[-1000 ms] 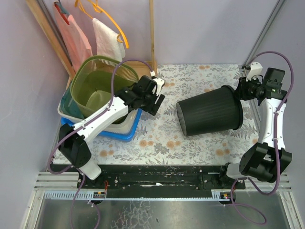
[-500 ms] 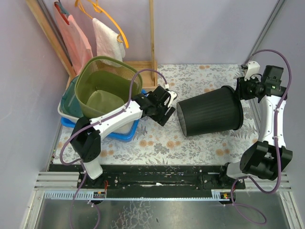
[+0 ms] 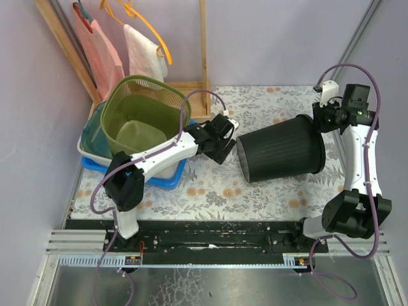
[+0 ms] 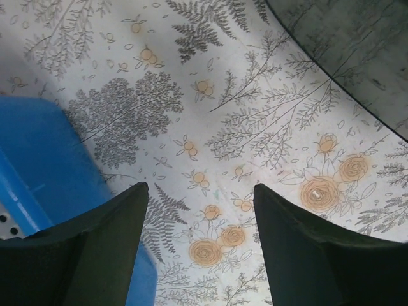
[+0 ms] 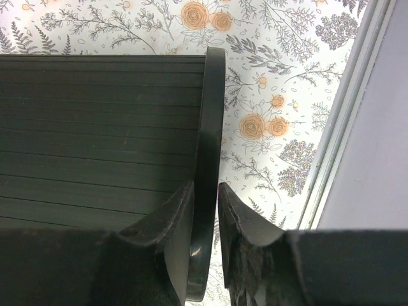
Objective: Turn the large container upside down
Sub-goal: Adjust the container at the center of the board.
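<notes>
The black bin [image 3: 280, 152] lies on its side on the right half of the desk [image 3: 274, 197], closer to the right edge than to the left. Its wide end, with the thick rim, faces the right edge. Its narrower end faces left, toward the middle of the desk. The ribbed wall rests on the flowered cover.

Right gripper [image 3: 320, 116]: narrow, clamped on the rim of the bin at its far right side. The right wrist view shows one finger [image 5: 169, 213] against the ribbed outer wall and the other finger [image 5: 245, 220] on the opposite face of the rim, with the rim [image 5: 213, 115] running between them. The right arm reaches in from the right edge of the desk.

Left gripper [image 3: 221, 148]: wide, holding nothing. It hangs over the middle of the desk, just left of the narrow end of the bin and not touching it. In the left wrist view its two fingers [image 4: 111, 223] stand well apart over bare flowered cover. The blue tray [image 4: 38, 166] shows at the left of that view, and a grey part of the bin [image 4: 357, 44] at the upper right.

Left side of the desk: the blue tray [image 3: 171, 180] carries a white tub [image 3: 167, 167]. A green basket [image 3: 137, 118] sits tilted on top of the stack. Cloths [image 3: 145, 51] hang on hangers behind the far left corner.
</notes>
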Motion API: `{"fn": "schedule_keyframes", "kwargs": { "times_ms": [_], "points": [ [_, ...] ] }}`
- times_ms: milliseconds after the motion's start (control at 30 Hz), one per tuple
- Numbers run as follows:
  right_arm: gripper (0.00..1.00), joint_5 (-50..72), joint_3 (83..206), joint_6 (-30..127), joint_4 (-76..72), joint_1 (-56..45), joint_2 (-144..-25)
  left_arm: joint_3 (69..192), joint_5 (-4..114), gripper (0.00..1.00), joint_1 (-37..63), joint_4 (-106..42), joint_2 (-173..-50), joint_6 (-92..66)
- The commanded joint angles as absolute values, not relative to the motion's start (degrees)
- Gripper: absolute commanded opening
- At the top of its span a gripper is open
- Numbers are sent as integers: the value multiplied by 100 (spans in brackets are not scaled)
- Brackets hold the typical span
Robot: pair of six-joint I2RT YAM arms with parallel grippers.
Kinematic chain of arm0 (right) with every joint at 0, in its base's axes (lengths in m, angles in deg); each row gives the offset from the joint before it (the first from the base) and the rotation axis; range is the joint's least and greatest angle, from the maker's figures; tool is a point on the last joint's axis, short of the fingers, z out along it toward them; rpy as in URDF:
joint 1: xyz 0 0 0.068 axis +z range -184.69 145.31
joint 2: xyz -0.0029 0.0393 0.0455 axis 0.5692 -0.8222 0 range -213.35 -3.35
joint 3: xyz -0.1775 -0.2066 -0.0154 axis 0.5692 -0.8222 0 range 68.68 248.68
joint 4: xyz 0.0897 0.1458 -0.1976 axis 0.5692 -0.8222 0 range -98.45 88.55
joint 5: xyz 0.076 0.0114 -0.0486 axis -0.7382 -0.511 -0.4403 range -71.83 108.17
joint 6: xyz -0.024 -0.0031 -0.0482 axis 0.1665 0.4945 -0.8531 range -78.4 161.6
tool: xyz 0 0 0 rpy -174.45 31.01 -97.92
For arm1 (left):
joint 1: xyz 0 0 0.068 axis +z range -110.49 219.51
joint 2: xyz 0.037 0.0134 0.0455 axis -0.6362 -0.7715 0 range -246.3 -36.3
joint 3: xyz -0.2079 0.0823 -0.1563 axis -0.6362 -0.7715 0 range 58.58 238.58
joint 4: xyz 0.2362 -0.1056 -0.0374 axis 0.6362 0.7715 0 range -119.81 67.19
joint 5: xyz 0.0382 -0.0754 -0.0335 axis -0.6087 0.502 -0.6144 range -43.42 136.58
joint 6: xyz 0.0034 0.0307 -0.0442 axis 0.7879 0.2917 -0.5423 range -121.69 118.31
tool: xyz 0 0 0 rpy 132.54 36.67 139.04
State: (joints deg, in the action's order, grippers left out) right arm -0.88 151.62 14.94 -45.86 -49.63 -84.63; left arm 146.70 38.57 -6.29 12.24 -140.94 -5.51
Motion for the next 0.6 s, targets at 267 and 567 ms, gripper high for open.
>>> {"fn": "schedule_keyframes", "kwargs": {
  "times_ms": [267,567],
  "points": [
    [29,594,15252,1471,-5561,-4512,-8789,15672,3988,65,-849,1296,-15037,-893],
    [21,904,14898,1480,-5555,-4258,-8840,16214,3811,66,-848,1169,-15158,-995]
  ]
}}
